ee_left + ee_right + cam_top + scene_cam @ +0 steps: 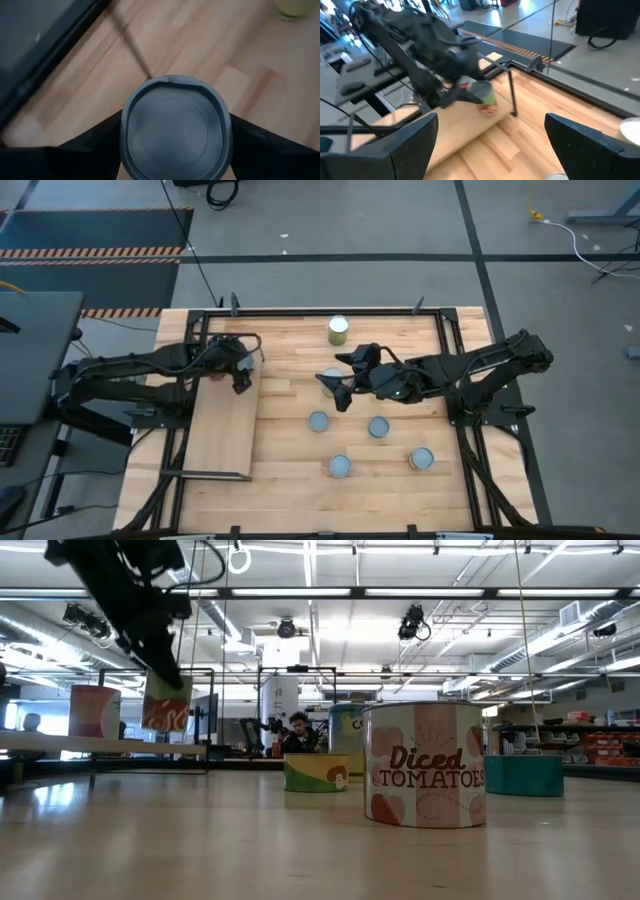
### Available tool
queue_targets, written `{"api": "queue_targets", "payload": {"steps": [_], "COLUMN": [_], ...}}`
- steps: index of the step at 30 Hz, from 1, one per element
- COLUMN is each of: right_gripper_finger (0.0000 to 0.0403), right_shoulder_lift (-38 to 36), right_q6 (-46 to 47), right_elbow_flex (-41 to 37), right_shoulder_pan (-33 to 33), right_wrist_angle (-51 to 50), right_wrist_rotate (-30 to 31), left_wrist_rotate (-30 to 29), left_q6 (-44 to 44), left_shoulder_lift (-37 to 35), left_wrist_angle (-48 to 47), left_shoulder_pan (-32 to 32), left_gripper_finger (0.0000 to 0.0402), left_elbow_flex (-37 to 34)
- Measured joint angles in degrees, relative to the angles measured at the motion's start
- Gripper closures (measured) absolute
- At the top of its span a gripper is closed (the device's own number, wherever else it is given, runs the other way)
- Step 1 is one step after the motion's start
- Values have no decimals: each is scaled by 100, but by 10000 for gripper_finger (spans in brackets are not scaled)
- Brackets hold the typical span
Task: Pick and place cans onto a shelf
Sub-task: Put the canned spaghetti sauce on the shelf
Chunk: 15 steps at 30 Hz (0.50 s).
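At the left, a can (175, 130) is pinched between the left gripper (241, 367)'s two fingers and carried upright in the air, its long axis vertical, over the far end of the shelf (222, 430), so the coming move is judged to be the can's release onto the board below. The can is seen with a round grey-blue lid from above and a red-and-green label from the side. Toward the right, the right gripper (340, 385) is held with fingers spread wide and empty above the table (440, 480), with one can (318, 421) close by and another can (339, 331) standing farther back.
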Motion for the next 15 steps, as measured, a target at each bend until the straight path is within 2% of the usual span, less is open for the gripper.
{"api": "queue_targets", "payload": {"steps": [8,15], "right_gripper_finger": [29,23], "right_shoulder_lift": [66,66], "right_q6": [73,27], "right_elbow_flex": [0,0], "right_shoulder_pan": [-9,-20], "right_wrist_angle": [175,239], "right_wrist_rotate": [-78,-109], "left_wrist_rotate": [190,493], "left_q6": [-436,-565], "left_shoulder_lift": [126,38], "left_wrist_angle": [414,322], "left_shoulder_pan": [498,490], "left_gripper_finger": [111,61], "left_elbow_flex": [-330,-335]}}
